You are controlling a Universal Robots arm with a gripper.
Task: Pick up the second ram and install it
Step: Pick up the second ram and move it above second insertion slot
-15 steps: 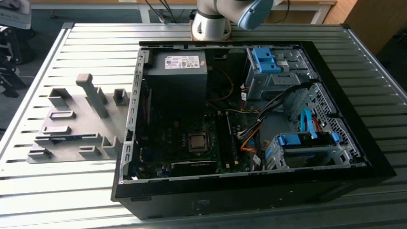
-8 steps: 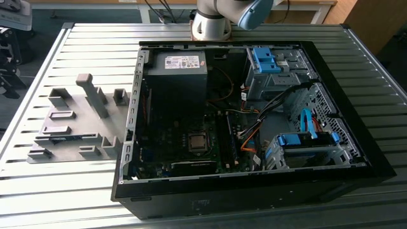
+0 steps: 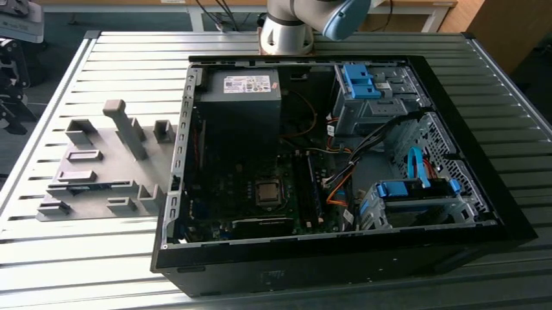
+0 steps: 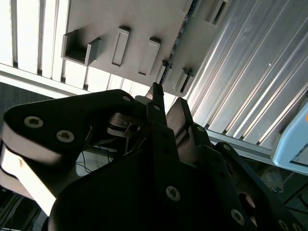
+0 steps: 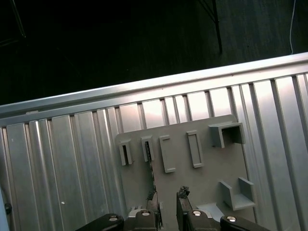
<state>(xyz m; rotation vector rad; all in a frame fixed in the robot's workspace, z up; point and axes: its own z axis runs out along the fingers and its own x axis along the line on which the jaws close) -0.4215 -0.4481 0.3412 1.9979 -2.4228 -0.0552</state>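
The second ram (image 5: 151, 166) is a thin dark stick standing on edge in the grey fixture plate (image 5: 202, 187), between two small slot blocks. In the second wrist view the ram (image 4: 174, 50) runs as a dark line along the plate's edge. In the exterior view the ram (image 3: 90, 187) is a dark strip on the fixture plate (image 3: 99, 165), left of the computer case. My gripper (image 5: 167, 195) hangs above the plate, just past the stick's near end. Its fingers (image 4: 180, 113) stand slightly apart with nothing between them.
The open black computer case (image 3: 172, 213) lies on the slatted metal table (image 3: 258, 42), with the motherboard's long black slots (image 3: 307, 184), a power supply (image 3: 242, 97) and blue drive brackets (image 3: 414, 189) inside. Tall grey blocks (image 3: 129, 129) rise from the fixture plate. The arm's base (image 3: 289, 32) stands behind the case.
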